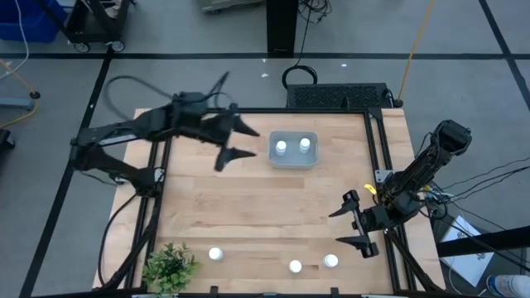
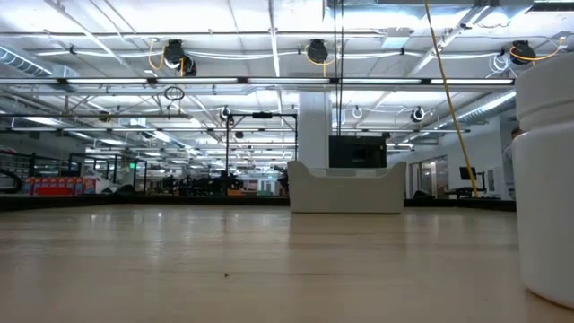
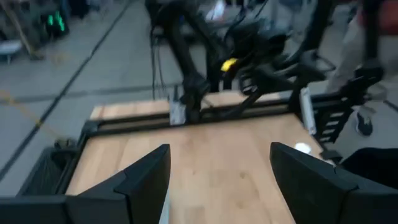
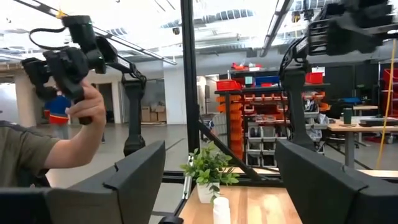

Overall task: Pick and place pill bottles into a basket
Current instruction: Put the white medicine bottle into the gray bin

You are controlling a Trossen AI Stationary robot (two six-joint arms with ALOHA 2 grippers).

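High view: basket (image 1: 293, 160) is sitting at the table's (image 1: 265, 207) far centre, holding two bottles (image 1: 281, 147); three more are standing along the near edge (image 1: 296, 266), right of the plant (image 1: 170, 266). Left gripper (image 1: 236, 142) is hovering just left of the basket, fingers spread, empty. Right gripper (image 1: 354, 224) is waiting at the right edge, also spread. Low view: basket (image 2: 346, 188) is showing far off; one bottle (image 2: 543, 179) is looming at right. Left wrist view: fingers (image 3: 144, 177) are standing apart over bare wood. Right wrist view: a person's hand (image 4: 89, 112) is gripping a controller beyond the plant (image 4: 208, 166).

Bare table (image 1: 257, 207) centre, basket (image 1: 293, 157) (far side), plant (image 1: 170, 266) blocking near-left corner
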